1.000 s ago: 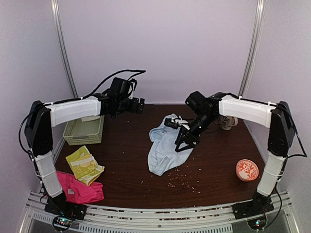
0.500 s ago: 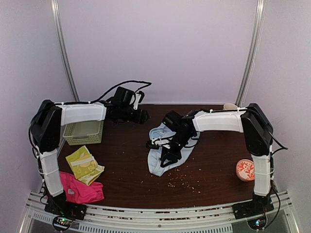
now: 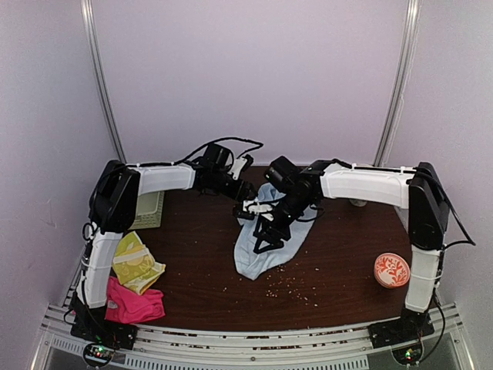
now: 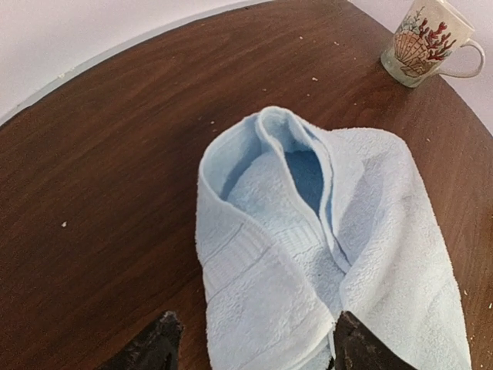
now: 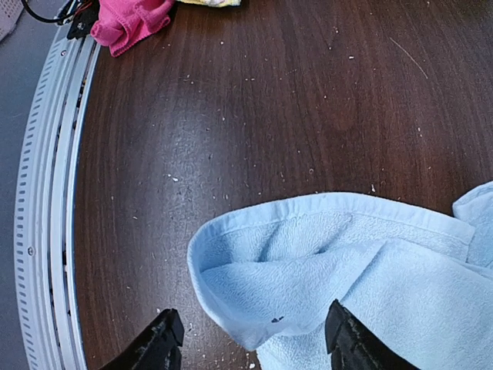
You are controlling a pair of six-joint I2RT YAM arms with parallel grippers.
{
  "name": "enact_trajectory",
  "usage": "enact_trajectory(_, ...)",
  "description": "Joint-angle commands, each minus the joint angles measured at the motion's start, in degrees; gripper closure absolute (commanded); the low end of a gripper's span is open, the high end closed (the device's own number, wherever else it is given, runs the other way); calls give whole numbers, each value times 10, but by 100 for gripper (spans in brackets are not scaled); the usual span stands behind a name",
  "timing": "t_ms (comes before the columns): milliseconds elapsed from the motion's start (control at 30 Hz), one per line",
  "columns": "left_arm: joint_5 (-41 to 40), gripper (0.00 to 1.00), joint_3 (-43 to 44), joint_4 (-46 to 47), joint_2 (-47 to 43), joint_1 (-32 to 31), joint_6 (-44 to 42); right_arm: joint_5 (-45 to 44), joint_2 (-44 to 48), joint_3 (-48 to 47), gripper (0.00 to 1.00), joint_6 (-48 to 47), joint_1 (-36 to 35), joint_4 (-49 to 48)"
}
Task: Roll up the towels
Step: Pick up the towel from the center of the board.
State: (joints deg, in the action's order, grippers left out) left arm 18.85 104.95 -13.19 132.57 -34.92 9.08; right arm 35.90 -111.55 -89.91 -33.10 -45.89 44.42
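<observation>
The top external camera is looking down and forward from high behind the near edge, taking in the whole worktop (image 3: 192, 270). The left wrist camera is hanging close over the pale blue towel (image 4: 308, 254) and facing the back right, where a mug (image 4: 424, 38) is standing, while the right wrist camera is looking from just as close across the same towel toward the near left, where the front rail (image 5: 46, 193) and a pink towel (image 5: 131, 23) are showing. All three views are sharing that towel.
</observation>
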Motion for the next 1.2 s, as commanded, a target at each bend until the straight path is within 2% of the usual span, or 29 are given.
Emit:
enact_trajectory(0, 53, 30, 48, 2, 46, 0, 1, -6, -45, -23, 35, 16, -5, 0)
enact_trajectory(233, 54, 30, 63, 3, 73, -1, -10, -1, -64, -28, 29, -12, -7, 41)
enact_trajectory(400, 53, 34, 58, -1, 76, -3, -11, -15, -58, -8, 30, -8, -8, 46)
enact_trajectory(467, 60, 42, 60, -1, 74, -3, -14, -5, -56, -7, 19, -23, -8, 65)
enact_trajectory(500, 59, 45, 64, -6, 74, -3, -17, -1, -53, -4, 2, -30, -8, 71)
enact_trajectory(533, 54, 45, 72, -16, 73, -4, -22, 1, -51, -1, 0, -42, -8, 78)
enact_trajectory(600, 47, 40, 81, -31, 64, -5, -34, -1, -48, -1, 0, -53, -8, 86)
enact_trajectory(700, 46, 32, 43, -26, 21, -7, -70, -17, -38, 6, 0, -65, -11, 78)
enact_trajectory(800, 43, 31, -17, -13, -29, -8, -119, -29, -6, 31, 0, -96, -14, 63)
enact_trajectory(900, 43, 31, -41, -20, -39, -8, -152, -45, 6, 37, 0, -97, -19, 55)
enact_trajectory(1033, 24, 32, -21, -38, -19, -18, -178, -63, -23, 3, 33, -128, -24, 91)
enact_trajectory(1167, -25, 32, 15, -38, 12, -39, -205, -68, -21, 6, 52, -127, -26, 81)
